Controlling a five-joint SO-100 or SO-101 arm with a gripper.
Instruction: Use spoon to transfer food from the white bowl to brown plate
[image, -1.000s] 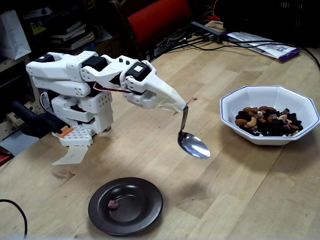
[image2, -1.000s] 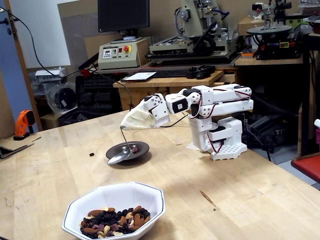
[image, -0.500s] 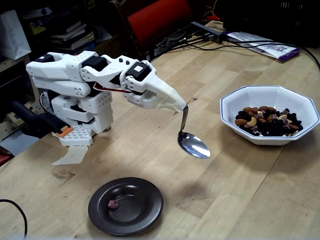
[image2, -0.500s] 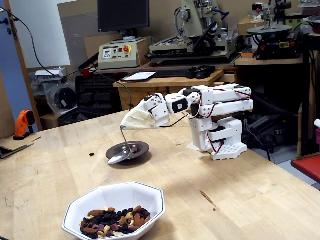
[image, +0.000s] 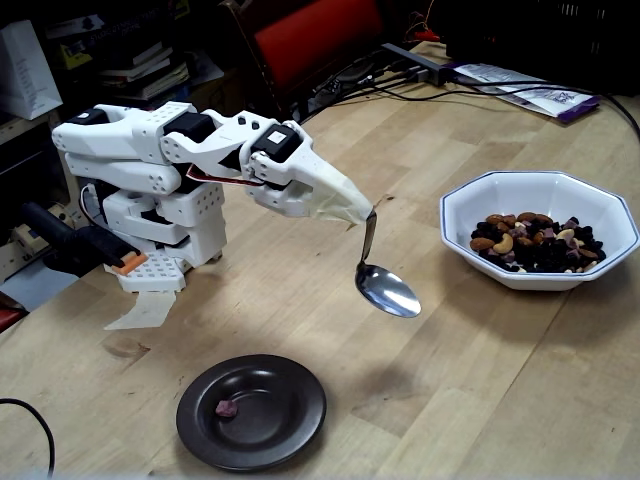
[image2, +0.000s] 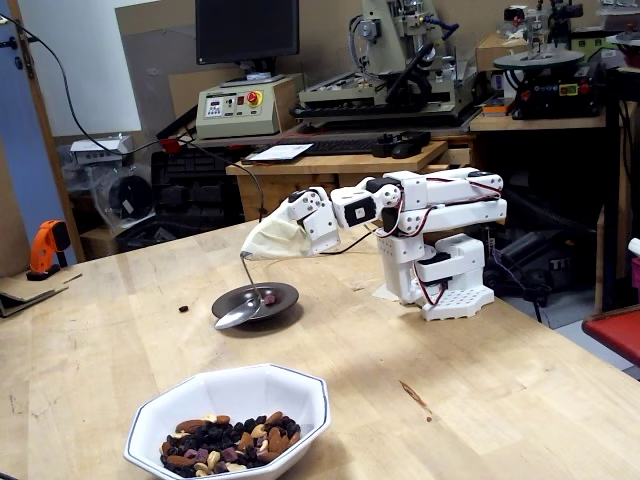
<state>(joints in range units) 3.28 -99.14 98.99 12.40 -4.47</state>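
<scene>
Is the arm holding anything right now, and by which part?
The tool holds the spoon by the top end of its handle; the bowl hangs down, empty.

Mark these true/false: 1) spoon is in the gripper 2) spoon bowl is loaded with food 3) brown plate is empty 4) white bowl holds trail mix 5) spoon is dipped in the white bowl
1) True: the gripper holds the spoon by its handle end.
2) False: the spoon looks empty.
3) False: one small pinkish piece lies on the brown plate.
4) True: the food sits in the white bowl.
5) False: the spoon hangs above bare table, between bowl and plate.
</scene>
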